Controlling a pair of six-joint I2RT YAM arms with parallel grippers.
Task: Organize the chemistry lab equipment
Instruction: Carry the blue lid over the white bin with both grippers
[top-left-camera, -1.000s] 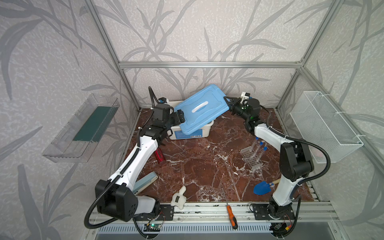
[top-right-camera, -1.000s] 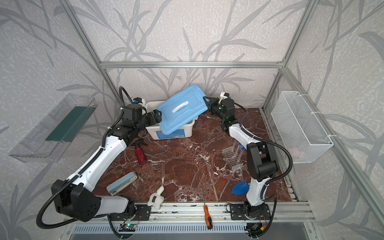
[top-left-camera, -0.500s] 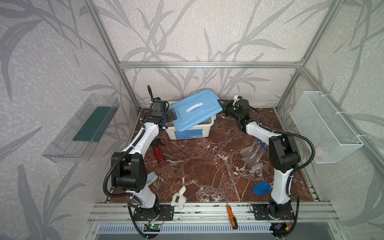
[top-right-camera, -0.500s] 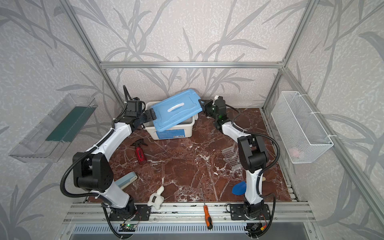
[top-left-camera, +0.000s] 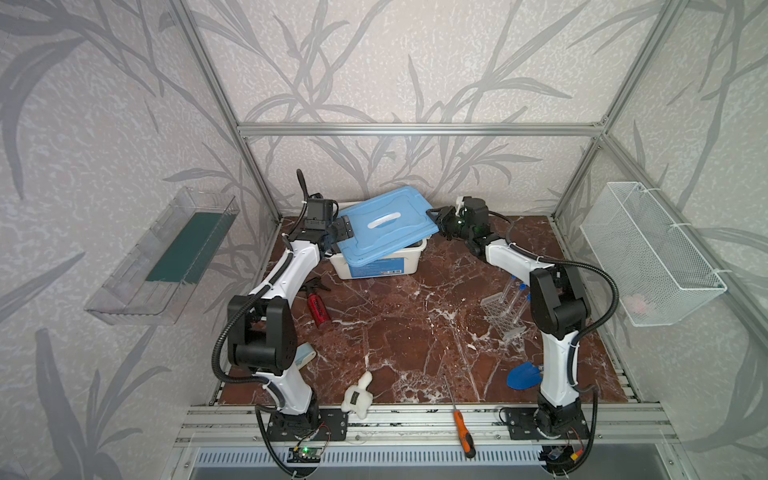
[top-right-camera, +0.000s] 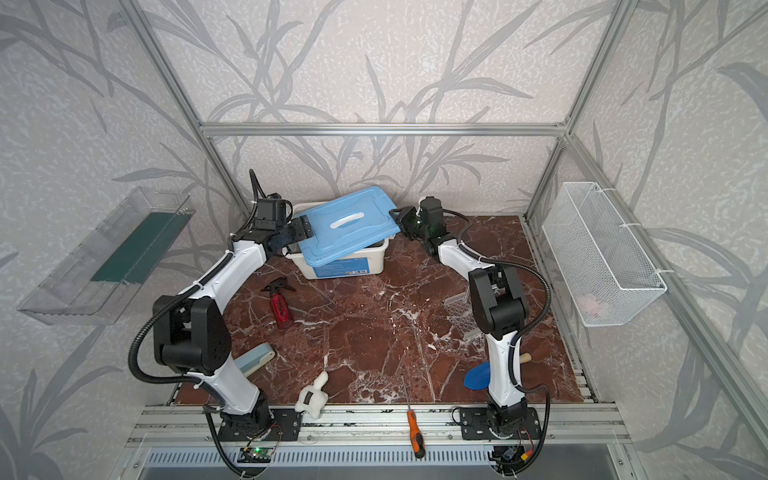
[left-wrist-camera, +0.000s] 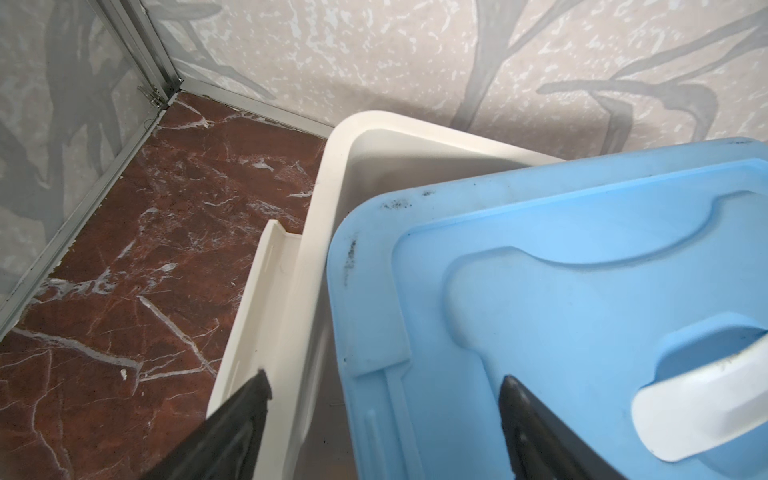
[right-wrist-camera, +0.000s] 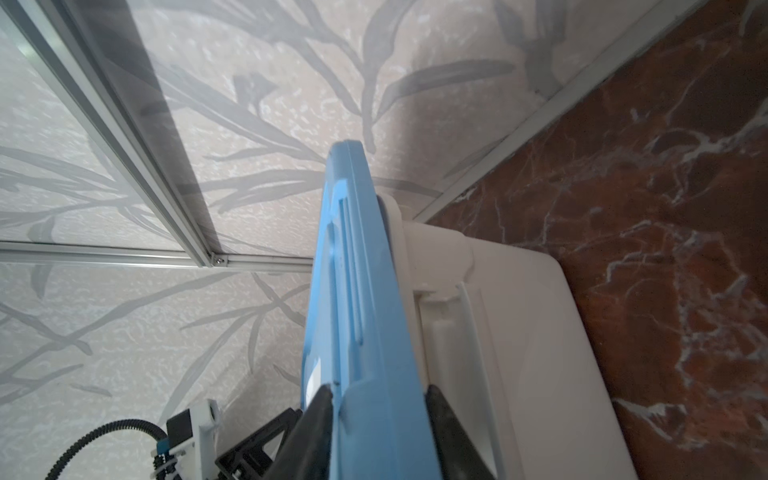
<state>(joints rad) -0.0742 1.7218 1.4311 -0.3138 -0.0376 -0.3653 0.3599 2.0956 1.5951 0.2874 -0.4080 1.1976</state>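
A blue lid (top-left-camera: 386, 228) (top-right-camera: 347, 226) lies askew and tilted on a white bin (top-left-camera: 374, 266) at the back. My left gripper (top-left-camera: 343, 232) (left-wrist-camera: 384, 378) is open, one finger over the bin's rim (left-wrist-camera: 332, 174) and one over the lid (left-wrist-camera: 582, 270). My right gripper (top-left-camera: 436, 218) (right-wrist-camera: 379, 388) straddles the lid's right edge (right-wrist-camera: 353, 270); whether the fingers still press it does not show. A clear perforated rack (top-left-camera: 503, 316) (top-right-camera: 459, 311) stands at the right with blue-capped test tubes (top-left-camera: 515, 291) in it, partly behind the right arm.
A red spray bottle (top-left-camera: 318, 305) lies left of centre. At the front are a white plush toy (top-left-camera: 357, 397), an orange-handled screwdriver (top-left-camera: 463, 430) and a blue trowel (top-left-camera: 523, 374). A wire basket (top-left-camera: 648, 253) hangs on the right wall, a clear tray (top-left-camera: 166, 253) on the left.
The lid, held high and steeply tilted a second ago, has come down onto the bin. Both grippers moved down and back with it. The right jaws have widened.
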